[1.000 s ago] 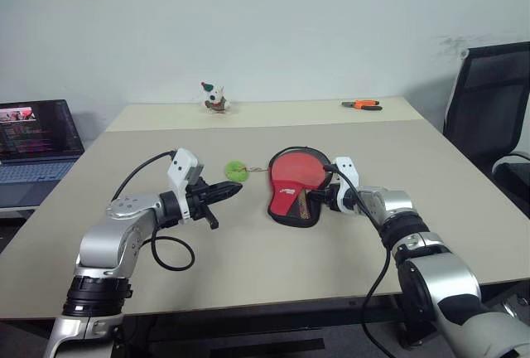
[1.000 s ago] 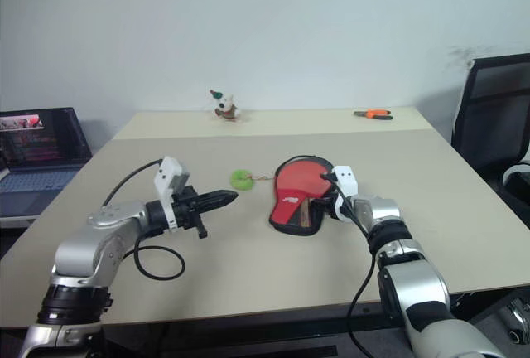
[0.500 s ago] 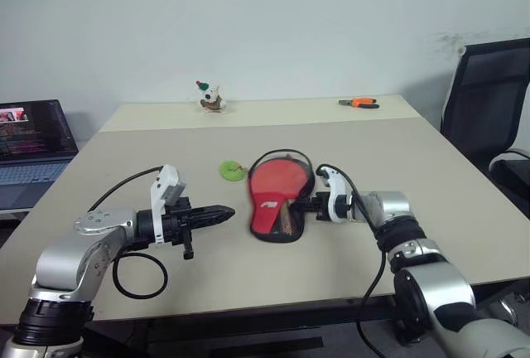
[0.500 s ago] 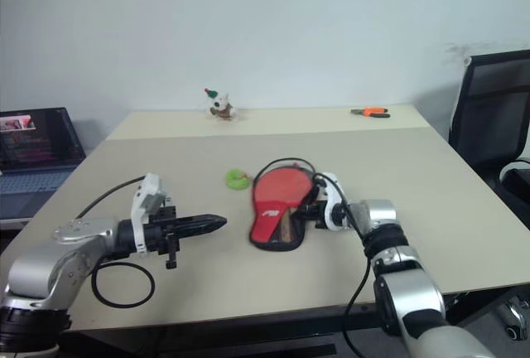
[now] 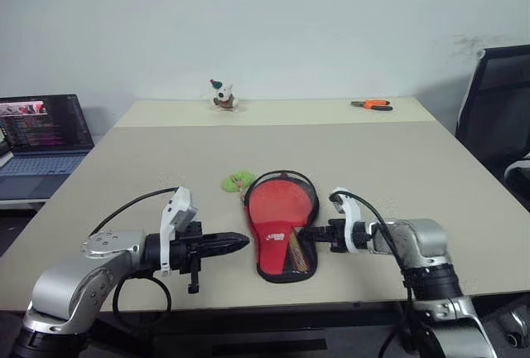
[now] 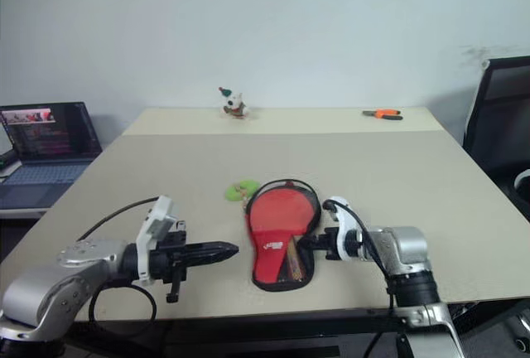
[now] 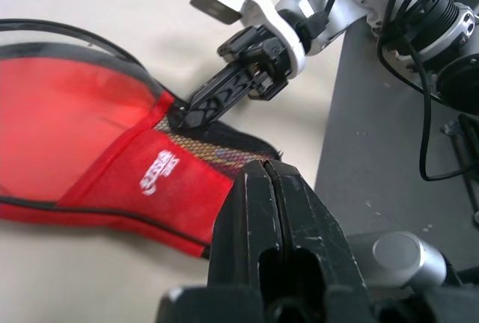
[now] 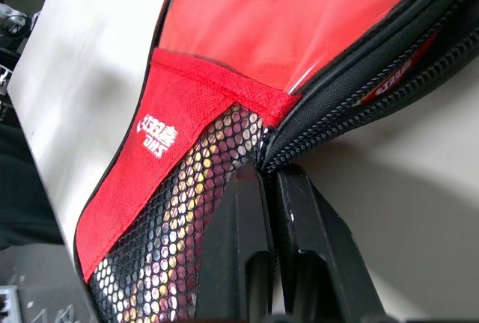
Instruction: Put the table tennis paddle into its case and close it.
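The case (image 5: 272, 231) lies flat on the table near its front edge, round end away from me, its see-through half on top. Through that half I see the paddle's red face (image 5: 283, 200), and its striped handle (image 5: 293, 250) behind the mesh. My right gripper (image 5: 318, 234) reaches in level from the right and is shut on the case's zip edge (image 8: 314, 125) beside the mesh, where the two black halves gape a little. My left gripper (image 5: 243, 243) points right toward the case's left side, shut and holding nothing, a short gap from the fabric.
A yellow-green tag (image 5: 237, 181) lies just beyond the case on the left. Along the table's far edge (image 5: 273, 100) stand a small toy figure (image 5: 222, 94) and orange pliers (image 5: 372, 104). A laptop (image 5: 43, 130) sits off to the left, a black chair (image 5: 501, 101) to the right.
My right gripper has shut on the case's edge and pulled it toward the table's front edge. My left gripper has drawn back alongside, still shut. The camera has shifted too.
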Controlling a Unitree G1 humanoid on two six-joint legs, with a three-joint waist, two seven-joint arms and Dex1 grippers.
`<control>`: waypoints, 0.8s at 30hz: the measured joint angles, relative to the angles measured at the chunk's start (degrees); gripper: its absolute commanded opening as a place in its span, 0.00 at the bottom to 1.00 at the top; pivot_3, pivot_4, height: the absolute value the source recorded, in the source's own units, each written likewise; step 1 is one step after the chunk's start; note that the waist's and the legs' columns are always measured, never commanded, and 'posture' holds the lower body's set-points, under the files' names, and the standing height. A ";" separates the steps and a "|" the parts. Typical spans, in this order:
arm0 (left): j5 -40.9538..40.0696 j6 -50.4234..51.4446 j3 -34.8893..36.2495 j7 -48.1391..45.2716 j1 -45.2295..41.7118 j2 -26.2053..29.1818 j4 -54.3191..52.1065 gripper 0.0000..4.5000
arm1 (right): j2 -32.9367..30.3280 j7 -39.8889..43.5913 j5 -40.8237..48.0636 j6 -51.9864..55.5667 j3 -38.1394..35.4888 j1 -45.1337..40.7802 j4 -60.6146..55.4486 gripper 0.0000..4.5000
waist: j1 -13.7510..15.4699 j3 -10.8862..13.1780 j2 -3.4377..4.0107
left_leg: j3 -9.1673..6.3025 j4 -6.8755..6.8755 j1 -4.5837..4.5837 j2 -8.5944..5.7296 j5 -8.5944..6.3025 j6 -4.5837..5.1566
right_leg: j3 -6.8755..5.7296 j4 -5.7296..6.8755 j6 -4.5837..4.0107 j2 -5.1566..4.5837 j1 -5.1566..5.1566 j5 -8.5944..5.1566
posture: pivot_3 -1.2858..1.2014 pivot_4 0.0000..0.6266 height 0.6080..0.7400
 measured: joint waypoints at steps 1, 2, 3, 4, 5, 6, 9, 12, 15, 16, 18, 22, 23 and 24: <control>-0.05 0.11 -0.12 -0.01 -0.02 0.00 -0.10 0.00 | -0.09 -0.40 0.51 0.98 -0.30 0.70 -1.34 0.00 | 0.05 0.00 0.00 | 0.01 0.00 0.00 0.00 0.00 0.00 | 0.00 0.00 0.00 0.01 0.00 0.00 | 0.52 0.24 1.00; -0.10 0.15 -0.50 -0.10 -0.19 0.00 -0.14 0.00 | -0.11 -1.16 1.33 2.39 -1.12 1.74 -3.19 0.00 | 0.14 0.00 0.00 | 0.01 0.00 0.00 0.00 0.00 0.00 | 0.01 -0.02 0.00 0.03 0.00 0.00 | 0.52 0.24 1.00; -0.12 0.15 -0.63 -0.34 -0.23 0.00 -0.15 0.00 | -0.10 -1.62 1.73 3.54 -1.73 2.57 -4.55 0.00 | 0.18 0.00 0.00 | 0.00 -0.02 -0.01 0.00 0.00 0.00 | 0.01 -0.03 0.01 0.04 0.00 0.00 | 0.52 0.24 1.00; -0.12 0.15 -0.74 -0.56 -0.37 0.02 -0.13 0.00 | -0.10 -2.18 2.21 4.64 -2.36 3.41 -5.98 0.00 | 0.22 0.00 0.00 | 0.00 -0.04 -0.01 0.01 0.00 0.00 | 0.00 -0.05 0.00 0.05 0.00 0.00 | 0.52 0.24 1.00; -0.11 0.14 -1.02 -0.67 -0.75 0.10 -0.06 0.00 | -0.04 -2.85 2.73 5.70 -2.98 4.07 -7.31 0.00 | 0.28 0.00 0.00 | 0.00 -0.04 -0.01 0.01 0.00 0.00 | 0.00 -0.05 0.01 0.06 0.00 -0.01 | 0.52 0.24 1.00; -0.11 0.13 -1.19 -0.80 -1.19 0.15 0.03 0.00 | 0.03 -3.37 3.26 6.66 -3.58 4.49 -8.40 0.00 | 0.34 0.00 0.00 | 0.00 -0.05 -0.01 0.01 0.00 0.00 | 0.00 -0.07 0.02 0.06 0.00 -0.01 | 0.52 0.24 1.00; -0.03 0.05 -1.75 -1.56 -1.95 0.46 0.42 0.00 | 0.56 -4.88 4.00 8.98 -4.93 6.04 -11.08 0.00 | 0.53 0.00 0.00 | 0.02 -0.10 -0.01 0.02 0.00 0.00 | 0.00 -0.12 0.03 0.09 0.00 -0.02 | 0.52 0.24 1.00; 0.11 -0.07 -1.84 -1.81 -2.08 0.60 0.81 0.00 | 1.33 -6.46 4.88 10.91 -6.42 7.09 -13.23 0.00 | 0.57 0.00 0.00 | 0.01 -0.14 -0.02 0.03 0.00 0.00 | 0.00 -0.18 0.02 0.10 0.00 -0.01 | 0.52 0.24 1.00; 0.15 -0.53 -1.89 -1.89 -2.09 0.62 0.83 0.00 | 2.46 -8.07 5.39 12.26 -7.71 8.17 -15.06 0.00 | 0.60 0.00 0.00 | 0.00 -0.16 -0.04 0.03 0.00 0.00 | 0.00 -0.23 0.02 0.10 0.00 -0.01 | 0.52 0.24 1.00; 0.16 -0.59 -1.92 -1.91 -2.09 0.63 0.83 0.00 | 2.72 -8.49 5.59 12.62 -8.10 8.40 -15.35 0.00 | 0.60 0.00 0.00 | 0.00 -0.16 -0.04 0.03 0.00 0.00 | 0.00 -0.24 0.02 0.10 0.00 -0.01 | 0.52 0.24 1.00; 0.18 -0.72 -1.95 -1.91 -2.09 0.64 0.84 0.00 | 3.41 -9.32 5.82 13.40 -9.03 8.67 -15.83 0.00 | 0.60 0.00 0.00 | -0.01 -0.16 -0.04 0.03 0.00 0.00 | 0.00 -0.24 0.02 0.10 0.00 -0.01 | 0.52 0.24 1.00; 0.19 -0.80 -1.96 -1.91 -2.08 0.66 0.84 0.00 | 4.93 -10.80 5.89 14.38 -10.51 9.23 -17.00 0.00 | 0.59 0.00 0.00 | -0.01 -0.17 -0.04 0.03 0.00 0.00 | -0.01 -0.25 0.03 0.10 0.00 -0.02 | 0.52 0.24 1.00; 0.19 -0.81 -1.96 -1.89 -2.09 0.66 0.85 0.00 | 5.31 -11.38 5.91 14.41 -10.68 9.32 -17.13 0.00 | 0.59 0.00 0.00 | -0.01 -0.17 -0.04 0.03 0.00 0.00 | -0.01 -0.25 0.03 0.10 0.00 -0.02 | 0.52 0.24 1.00; 0.20 -0.81 -1.96 -1.88 -2.08 0.66 0.85 0.00 | 5.51 -11.57 5.90 14.41 -10.79 9.40 -17.18 0.00 | 0.59 0.00 0.00 | -0.01 -0.17 -0.04 0.03 0.00 0.00 | -0.01 -0.25 0.04 0.10 0.00 -0.02 | 0.52 0.24 1.00</control>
